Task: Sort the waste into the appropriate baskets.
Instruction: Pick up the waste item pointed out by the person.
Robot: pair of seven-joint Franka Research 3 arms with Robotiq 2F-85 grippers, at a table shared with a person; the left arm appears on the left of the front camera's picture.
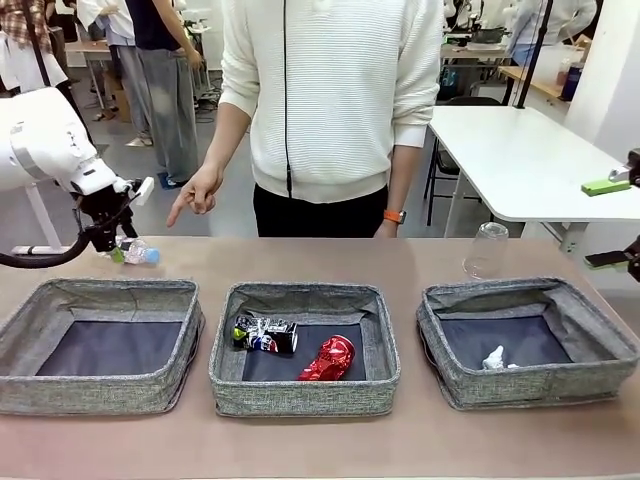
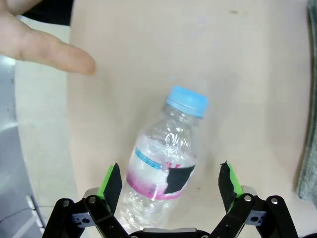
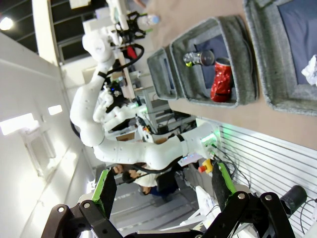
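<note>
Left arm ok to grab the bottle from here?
Probably yes. The left gripper is open with the bottle lined up between its pads on bare table; the person's finger points nearby but is clear of the gap.

White left arm (image 1: pixel 45 145), upper left of frame: rounded shell, black cable (image 1: pixel 30 262) below. Both the left gripper (image 2: pixel 169 176) and right gripper (image 3: pixel 162 178): black linkage fingers, bright green pads (image 2: pixel 106 181), silver pivot screws. Top centre, person (image 1: pixel 330 90): white ribbed sweater, dark trousers, orange wristband (image 1: pixel 395 216).

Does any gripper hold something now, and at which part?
Nothing is held. The open left gripper straddles the clear bottle; the right gripper is open and empty.
</note>
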